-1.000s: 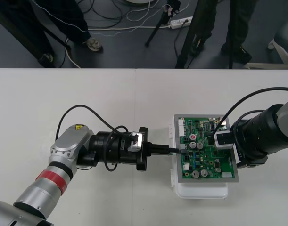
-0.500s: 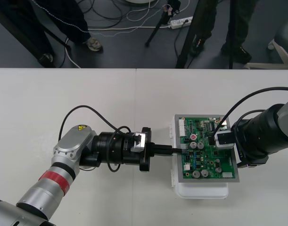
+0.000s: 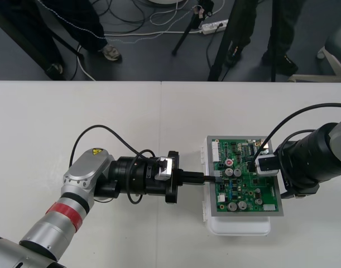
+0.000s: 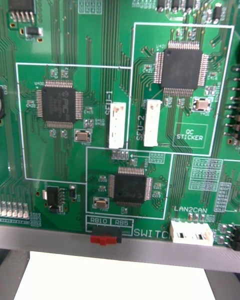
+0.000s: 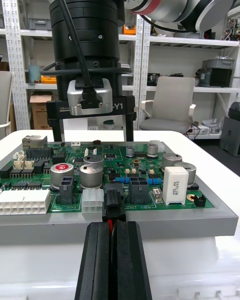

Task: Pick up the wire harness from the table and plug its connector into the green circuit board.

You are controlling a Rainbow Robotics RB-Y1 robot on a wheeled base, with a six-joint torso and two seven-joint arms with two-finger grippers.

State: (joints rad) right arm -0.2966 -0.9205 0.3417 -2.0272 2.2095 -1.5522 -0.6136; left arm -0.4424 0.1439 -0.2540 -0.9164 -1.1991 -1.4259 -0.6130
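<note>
Wire harness (image 5: pixel 111 214): only the black plug (image 5: pixel 112 202) and a short run of red wire (image 5: pixel 109 222) clear the pressed-together fingers (image 5: pixel 97 260) of the left gripper (image 5: pixel 114 226). The rest of the harness is covered by them.

Seating depth of the plug in the green circuit board (image 5: pixel 150 192) cannot be determined (the mating face points away, toward the right gripper (image 3: pixel 263 166)). In the front view the plug is too small to resolve.

From above, the right gripper's body covers its own spread fingers (image 5: pixel 130 127), and their tips drop behind board components (image 5: pixel 93 166).

In the right wrist view the board overruns the frame on three sides.
</note>
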